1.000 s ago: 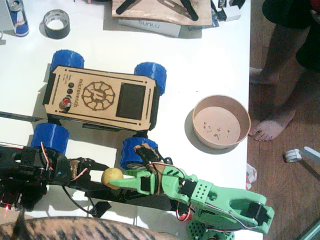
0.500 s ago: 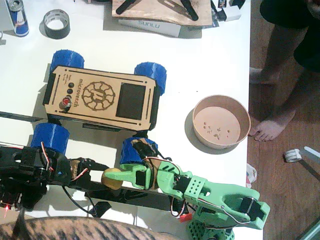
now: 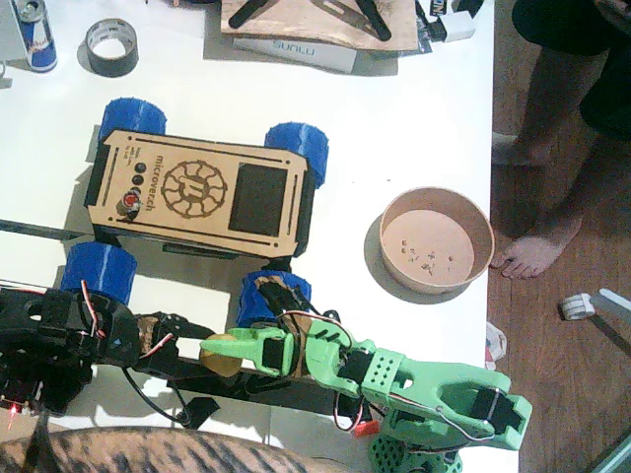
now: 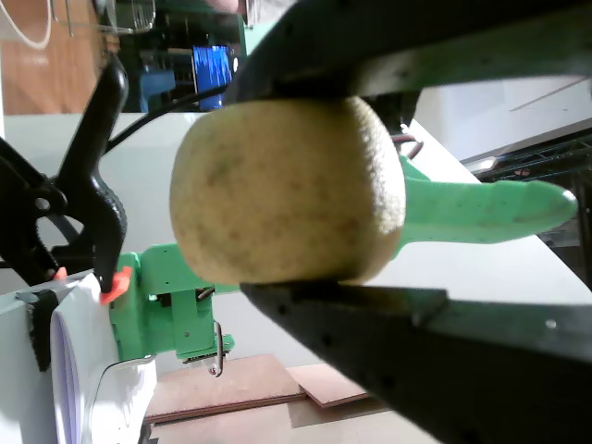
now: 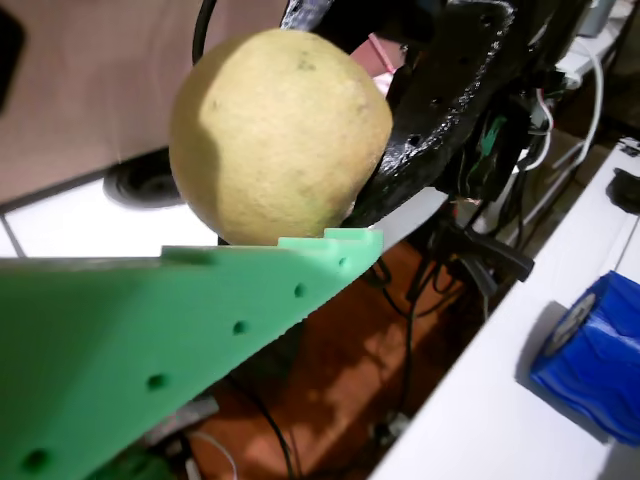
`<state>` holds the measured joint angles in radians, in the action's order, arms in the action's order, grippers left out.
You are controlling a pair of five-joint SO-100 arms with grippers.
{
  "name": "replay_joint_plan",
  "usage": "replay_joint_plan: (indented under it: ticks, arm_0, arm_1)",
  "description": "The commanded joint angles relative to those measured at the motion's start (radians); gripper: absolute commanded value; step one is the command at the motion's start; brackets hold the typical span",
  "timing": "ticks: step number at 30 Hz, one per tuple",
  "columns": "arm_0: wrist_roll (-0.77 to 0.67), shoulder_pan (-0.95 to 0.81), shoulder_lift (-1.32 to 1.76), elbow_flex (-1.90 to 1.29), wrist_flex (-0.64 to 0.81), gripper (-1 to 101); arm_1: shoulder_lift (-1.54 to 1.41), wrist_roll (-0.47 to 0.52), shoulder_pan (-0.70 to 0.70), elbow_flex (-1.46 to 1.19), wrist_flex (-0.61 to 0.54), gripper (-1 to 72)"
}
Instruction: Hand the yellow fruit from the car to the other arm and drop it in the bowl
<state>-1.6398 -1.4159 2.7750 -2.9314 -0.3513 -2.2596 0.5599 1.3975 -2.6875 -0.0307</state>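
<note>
Handover at the near edge of the table. The left gripper [image 3: 202,345], black, is clenched on the yellow fruit [image 3: 219,353]: in a wrist view its two dark jaws press the fruit [image 4: 287,190] from above and below. The right gripper [image 3: 229,348], bright green, meets the fruit from the opposite side; one green finger [image 5: 180,330] lies against the underside of the fruit [image 5: 280,135] in another wrist view, while its second finger is out of sight, so whether this gripper has closed on the fruit cannot be told. The fruit is held above the table surface, between the two grippers, just in front of the car's near right wheel [image 3: 266,296].

The left arm [image 3: 59,340] lies along the near left corner of the table; the green arm [image 3: 414,384] reaches in from the near right corner. The car [image 3: 197,192], a plywood chassis on four blue wheels, stands in the middle of the table [image 3: 414,128]. The bowl [image 3: 436,239], tan, holding only a few crumbs, sits at the right edge, well apart from the fruit. A tape roll [image 3: 111,46] and a drink can [image 3: 35,34] stand at the far left corner. A person's bare feet [image 3: 537,251] rest on the floor beyond the right edge.
</note>
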Motion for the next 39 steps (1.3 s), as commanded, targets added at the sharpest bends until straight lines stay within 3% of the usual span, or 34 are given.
replay_joint_plan:
  ticks: [1,17,29,35,38,39]
  arm_0:
    - [-0.012,0.014,-0.002,0.014,0.037,0]
    - [-0.012,0.014,-0.002,0.014,0.037,0]
    - [-0.012,0.014,-0.003,0.014,0.037,0]
    - [-0.012,0.014,-0.003,0.014,0.037,0]
    - [-0.012,0.014,-0.003,0.014,0.037,0]
    - [-0.012,0.014,-0.003,0.014,0.037,0]
  arm_1:
    - [0.002,-0.032,0.038,0.048,-0.018,37.3]
    - [-0.002,-0.106,0.041,-0.005,0.008,38.5]
    - [-0.13,-0.107,-0.011,-0.084,0.106,39.2]
    - [-0.106,-0.104,-0.005,-0.055,0.095,39.1]
    - [-0.084,-0.097,0.005,-0.034,0.091,35.9]
    - [-0.08,-0.055,0.008,-0.029,0.091,30.1]
